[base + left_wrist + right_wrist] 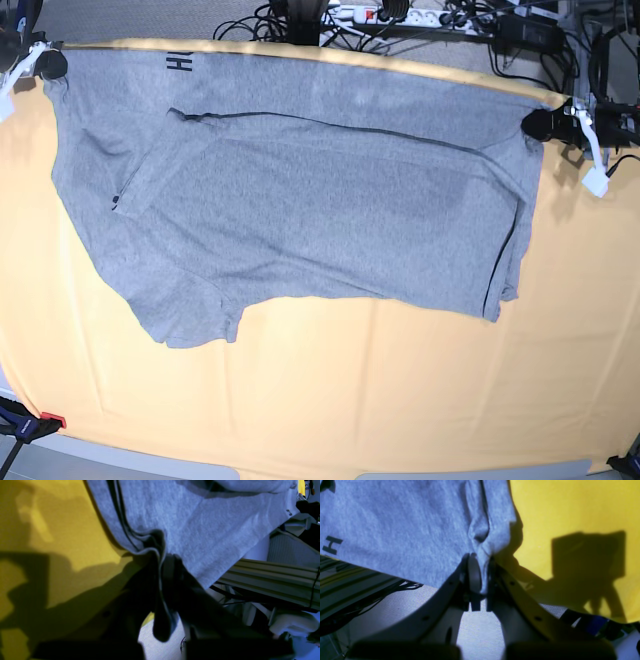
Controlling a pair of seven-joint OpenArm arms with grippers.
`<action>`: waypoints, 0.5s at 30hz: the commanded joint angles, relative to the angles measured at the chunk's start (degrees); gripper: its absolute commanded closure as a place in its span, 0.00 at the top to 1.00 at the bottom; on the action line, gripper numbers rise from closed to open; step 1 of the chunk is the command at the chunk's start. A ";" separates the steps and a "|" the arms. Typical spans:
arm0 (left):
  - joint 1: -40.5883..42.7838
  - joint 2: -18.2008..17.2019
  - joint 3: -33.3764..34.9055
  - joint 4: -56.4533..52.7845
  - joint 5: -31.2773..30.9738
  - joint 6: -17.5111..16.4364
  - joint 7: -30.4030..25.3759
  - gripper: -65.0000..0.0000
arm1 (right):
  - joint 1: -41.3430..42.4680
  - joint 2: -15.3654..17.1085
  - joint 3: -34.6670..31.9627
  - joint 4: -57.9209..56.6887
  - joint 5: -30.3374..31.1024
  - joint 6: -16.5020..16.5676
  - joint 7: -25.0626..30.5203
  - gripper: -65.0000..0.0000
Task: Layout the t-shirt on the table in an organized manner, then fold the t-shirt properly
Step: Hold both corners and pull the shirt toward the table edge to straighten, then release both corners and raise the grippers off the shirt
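Both jaws on t-shirt [300, 190] corners

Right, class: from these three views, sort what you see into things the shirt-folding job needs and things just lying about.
Needed for the job:
- t-shirt
- table
- left gripper, shut on the shirt's edge
- right gripper, shut on the shirt's edge

Just lying about:
- power strip and cables on the floor behind the table
- clamp at the table's corner

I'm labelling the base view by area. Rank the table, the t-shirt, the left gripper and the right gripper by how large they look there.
1. table
2. t-shirt
3. left gripper and right gripper: both small and dark at the far shirt corners, each shut on fabric; too alike, and partly cropped, to rank.
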 commanded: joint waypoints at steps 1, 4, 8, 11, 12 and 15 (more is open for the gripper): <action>-0.20 -1.64 -0.57 0.61 0.56 0.55 0.87 0.00 | -0.33 1.46 0.66 0.79 -0.11 0.28 0.35 0.00; -0.22 -1.95 -0.57 0.63 0.56 1.51 0.87 0.39 | -0.33 1.62 0.68 0.79 2.23 0.28 0.26 0.26; -0.52 -3.61 -0.59 0.74 0.56 1.51 0.87 0.62 | -0.33 2.47 2.01 0.79 3.02 0.28 0.66 0.51; -0.52 -5.46 -1.51 0.74 0.56 1.49 0.87 0.62 | -0.33 3.48 5.18 0.79 6.54 0.28 0.57 0.51; -0.70 -5.75 -2.60 0.74 0.56 1.46 0.87 0.62 | -0.31 3.76 6.67 0.79 7.63 0.28 0.57 0.51; -2.45 -5.73 -8.11 0.74 0.56 1.44 0.87 0.62 | -0.28 4.74 11.43 0.79 10.84 0.28 0.59 0.51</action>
